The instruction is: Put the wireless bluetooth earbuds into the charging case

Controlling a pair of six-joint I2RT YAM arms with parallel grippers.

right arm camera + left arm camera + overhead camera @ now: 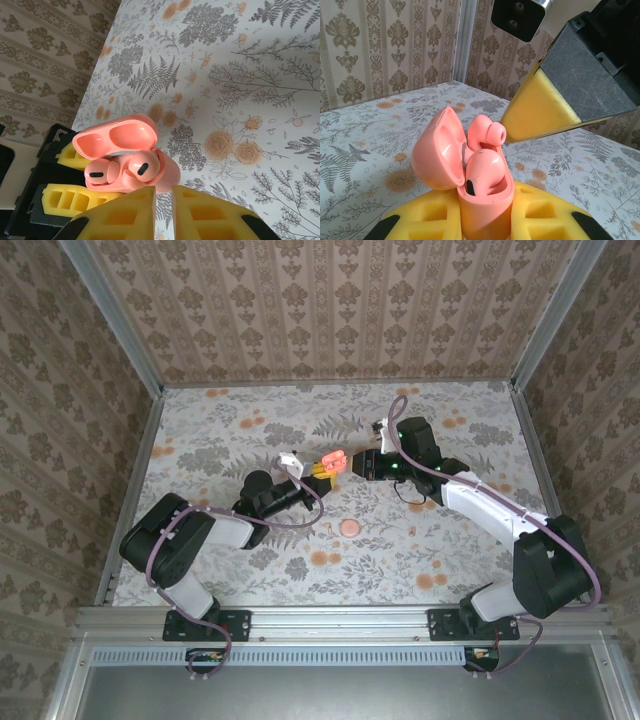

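Observation:
The coral-pink charging case (485, 210) stands upright in my left gripper (486, 216), whose yellow foam fingers (427, 215) are shut on its lower half. Its lid (436, 152) is swung open. One earbud (485, 172) sits in its socket. The other earbud (487, 131) sticks up behind it, tilted. In the right wrist view both earbuds (102, 173) (142, 170) lie in the open case (167, 175). My right gripper (164, 200) hovers just short of the case, its fingers a narrow gap apart and holding nothing. From above, the case (335, 461) sits between the left gripper (322, 468) and the right gripper (358, 466).
A flat round pink disc (349, 527) lies on the floral table (250, 430) in front of the grippers. Patterned walls (330, 300) close in the back and both sides. The right gripper's yellow fingertip (535, 117) nearly touches the raised earbud.

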